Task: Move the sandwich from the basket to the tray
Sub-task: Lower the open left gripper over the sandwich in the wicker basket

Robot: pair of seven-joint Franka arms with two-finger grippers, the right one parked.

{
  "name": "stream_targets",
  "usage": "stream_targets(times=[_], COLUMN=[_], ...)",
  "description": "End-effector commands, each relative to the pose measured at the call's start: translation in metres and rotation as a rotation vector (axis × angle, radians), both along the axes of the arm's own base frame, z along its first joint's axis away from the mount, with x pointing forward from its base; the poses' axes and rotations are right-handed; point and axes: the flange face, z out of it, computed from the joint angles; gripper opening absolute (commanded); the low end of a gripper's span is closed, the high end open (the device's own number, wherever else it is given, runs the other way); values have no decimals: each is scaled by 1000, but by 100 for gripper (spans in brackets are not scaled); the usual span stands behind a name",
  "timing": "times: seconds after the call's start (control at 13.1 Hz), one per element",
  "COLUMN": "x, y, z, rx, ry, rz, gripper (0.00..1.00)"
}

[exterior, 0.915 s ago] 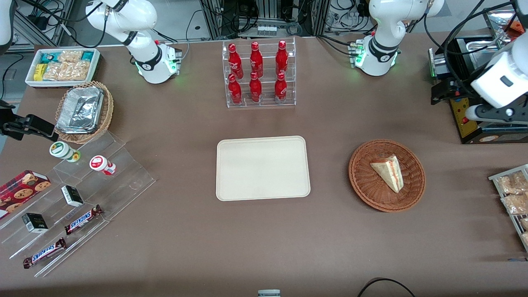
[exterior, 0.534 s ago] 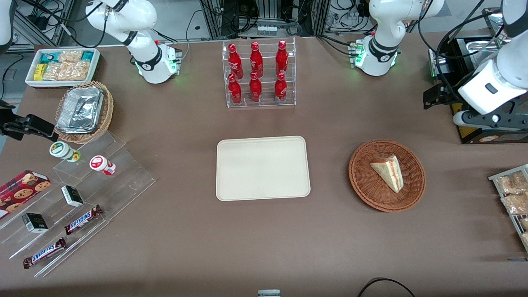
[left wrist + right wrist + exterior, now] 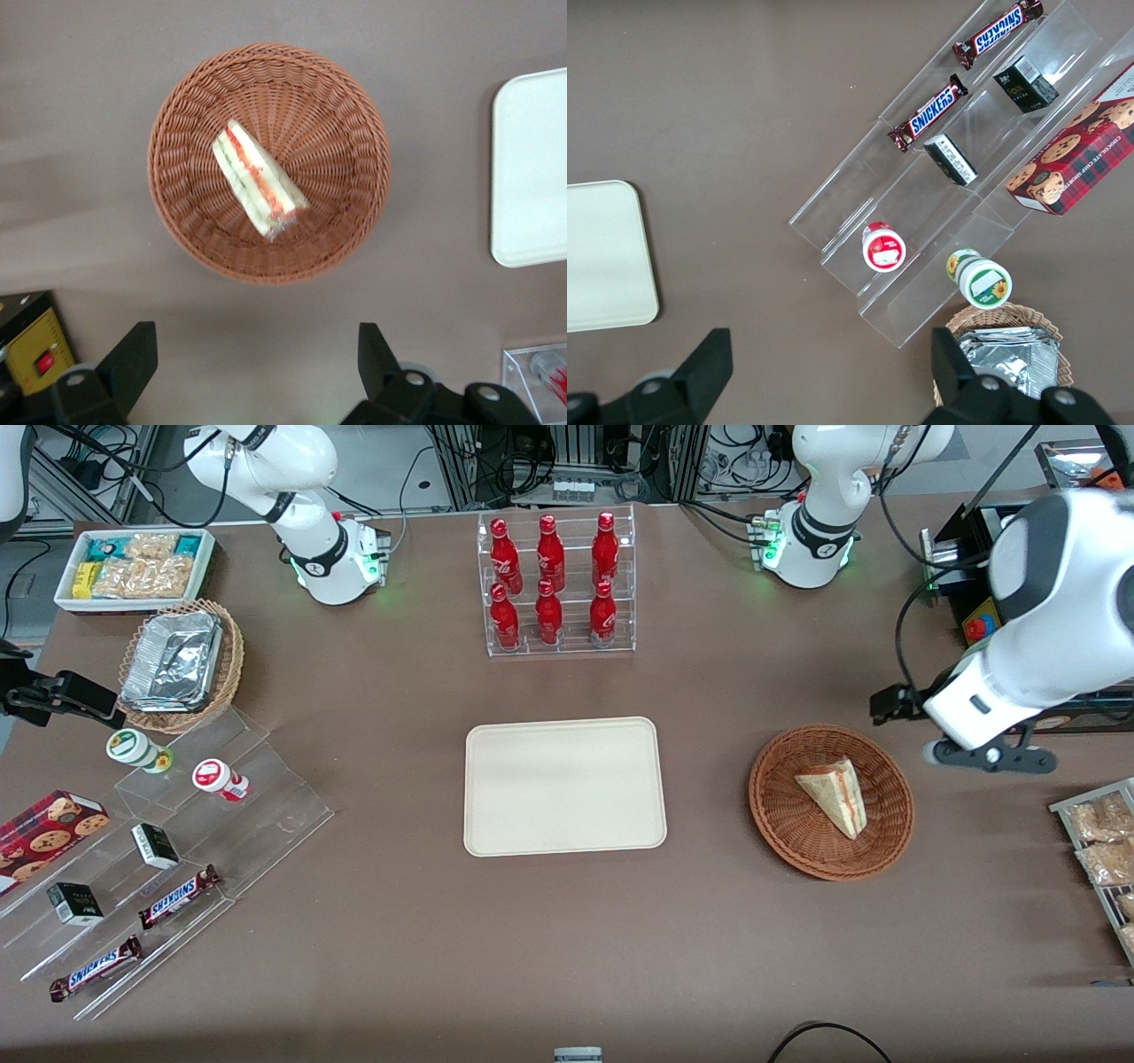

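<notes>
The sandwich [image 3: 837,793] is a pale bread wedge with a red and green cut edge, lying in the round reddish-brown wicker basket [image 3: 771,797]. The cream tray [image 3: 564,786] lies bare at the table's middle, beside the basket toward the parked arm's end. My left gripper [image 3: 988,760] hangs above the table beside the basket, toward the working arm's end. In the left wrist view its dark fingers [image 3: 133,359] stand wide apart around nothing, gripper [image 3: 257,363] short of the basket [image 3: 354,115], with the sandwich [image 3: 257,181] and a tray edge [image 3: 532,168] in sight.
A clear rack of red bottles [image 3: 558,584] stands farther from the front camera than the tray. A rack of snack bags [image 3: 1103,850] and a black and yellow box [image 3: 35,354] sit at the working arm's end. Clear steps with snacks [image 3: 177,841] lie at the parked arm's end.
The left arm has swung from over the black box nearer to the front camera and toward the basket. The sandwich, basket and tray have not moved.
</notes>
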Motion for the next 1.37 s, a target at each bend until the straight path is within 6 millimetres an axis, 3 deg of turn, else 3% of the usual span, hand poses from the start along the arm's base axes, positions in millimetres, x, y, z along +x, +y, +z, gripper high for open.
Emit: stream_targets(times=[0.0,0.15,0.46,0.69,0.99,1.3], x=[-8,-3,4,-4,-4,-12], y=[4,4,4,4,4,12], z=[-44,-74,-110,-129,-144,-163], rx=[8,2,4,9,33,41], ry=[-45,-65,-65,-116,-119,-105], rz=[9,11,98,258,599,639], gripper=[100,100,100,100,100,100])
